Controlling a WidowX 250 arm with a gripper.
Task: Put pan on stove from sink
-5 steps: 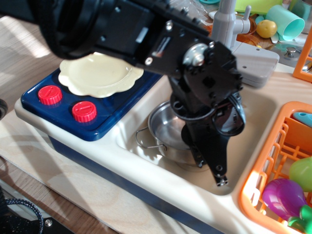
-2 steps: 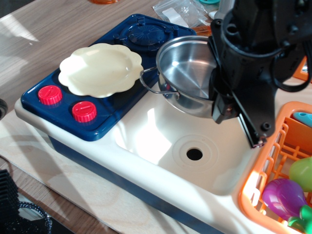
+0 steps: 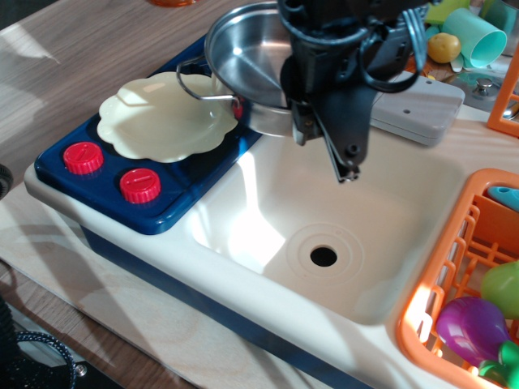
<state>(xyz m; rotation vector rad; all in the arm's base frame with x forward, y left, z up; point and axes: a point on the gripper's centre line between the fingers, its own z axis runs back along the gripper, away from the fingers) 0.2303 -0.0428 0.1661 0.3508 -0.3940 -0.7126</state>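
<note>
1 black gripper descends from the top of the view, its fingers clamped on the right rim of 1 steel pan; the pan hangs tilted in the air above the rear of the stove, partly over the seam between stove and sink, and touches neither; 1 of its wire loop handles is visible and juts left over the edge of 1 cream scalloped plate; the plate lies on the front-left burner area of the stove, behind 2 red knobs; the sink basin holds nothing but its 1 round drain hole; 1 orange dish rack stands at the right, holding 1 purple toy vegetable and 1 green one; 1 teal cup lies behind.
</note>
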